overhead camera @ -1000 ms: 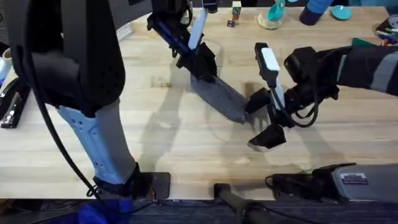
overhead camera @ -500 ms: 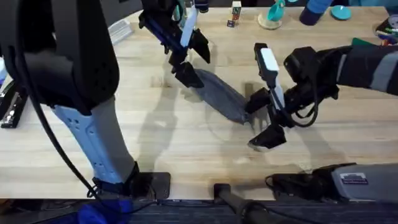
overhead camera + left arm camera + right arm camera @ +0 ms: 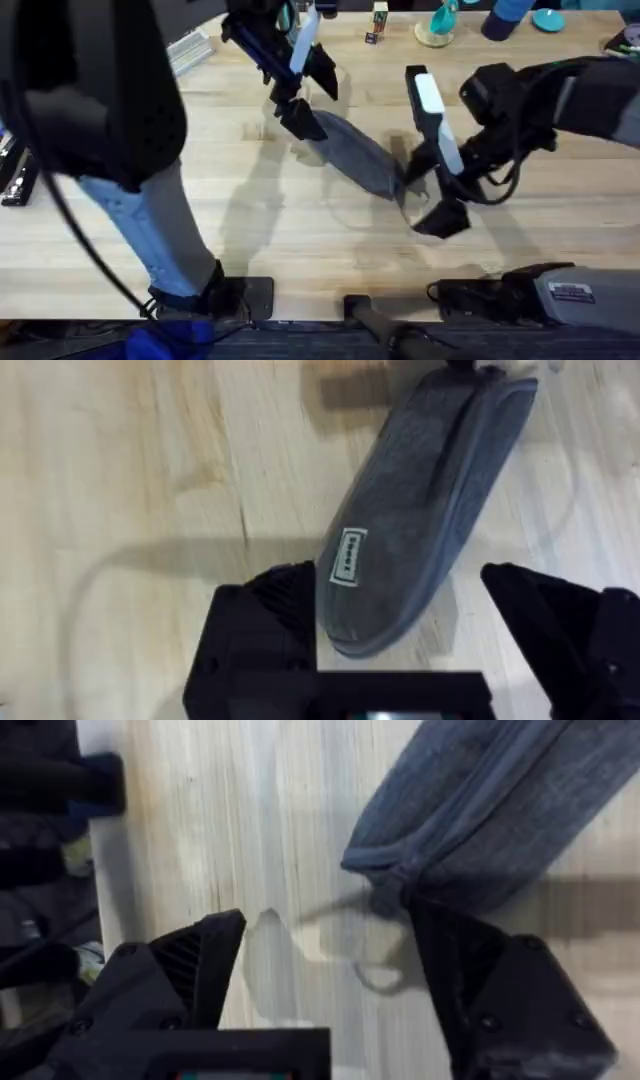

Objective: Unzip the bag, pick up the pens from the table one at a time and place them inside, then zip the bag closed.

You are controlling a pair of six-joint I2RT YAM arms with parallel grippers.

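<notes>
Both claws flank the bag point(image 3: 352, 160) on the table point(image 3: 300, 235).

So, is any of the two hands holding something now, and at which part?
Nothing is held. The left hand is open, straddling one rounded end of the long grey-blue fabric pouch. The right hand is open beside its other end.

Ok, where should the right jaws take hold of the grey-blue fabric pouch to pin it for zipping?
Grip the narrow gathered end of the grey-blue fabric pouch nearest the right gripper, coming straight along the pouch's length. It lies flat on the wooden table, and that end tapers thin enough to fit between the open jaws.
</notes>
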